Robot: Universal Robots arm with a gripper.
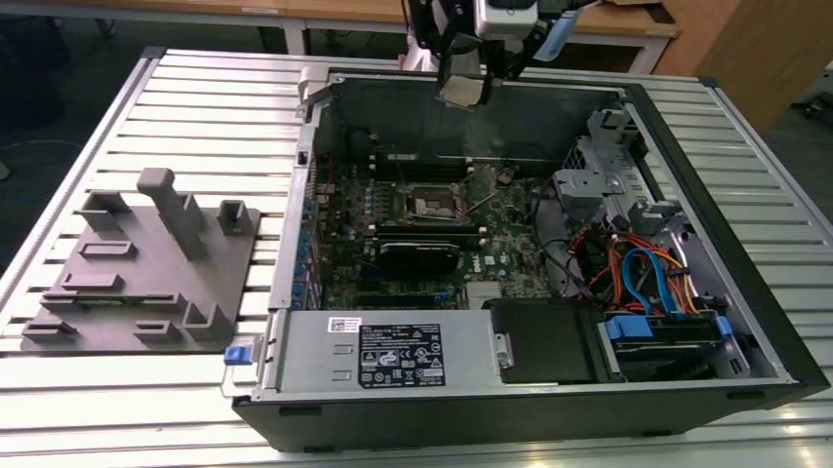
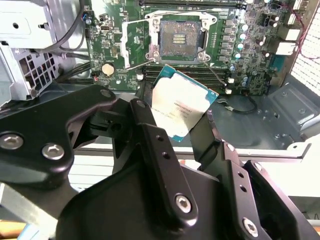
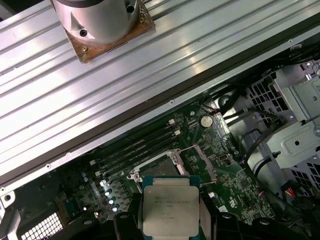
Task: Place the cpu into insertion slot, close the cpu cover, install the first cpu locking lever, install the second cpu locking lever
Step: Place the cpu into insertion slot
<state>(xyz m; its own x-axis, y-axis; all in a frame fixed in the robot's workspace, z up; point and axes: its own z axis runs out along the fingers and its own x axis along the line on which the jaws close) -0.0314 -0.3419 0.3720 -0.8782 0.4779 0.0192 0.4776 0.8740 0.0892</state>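
My gripper [image 1: 465,83] hangs over the far wall of the open computer case, shut on the cpu [image 1: 463,91]. In both wrist views the black fingers [image 2: 145,125] clamp two opposite edges of the square silver-topped cpu [image 2: 182,107] [image 3: 170,210]. The chip is tilted and sits well above the green board. The insertion slot [image 1: 434,202] [image 2: 179,39] [image 3: 157,167] lies open and empty, a dark square with a silvery rim. The cpu cover [image 2: 125,40] stands raised beside the slot. Thin wire levers [image 2: 216,72] stick out from the socket's sides.
A drive cage with red, blue and orange cables [image 1: 638,273] fills the case on the exterior view's right. A power supply [image 1: 390,356] lies at its near end, and a long black module [image 1: 416,255] near the slot. A grey fixture plate [image 1: 143,273] rests on the slatted table [image 1: 195,107].
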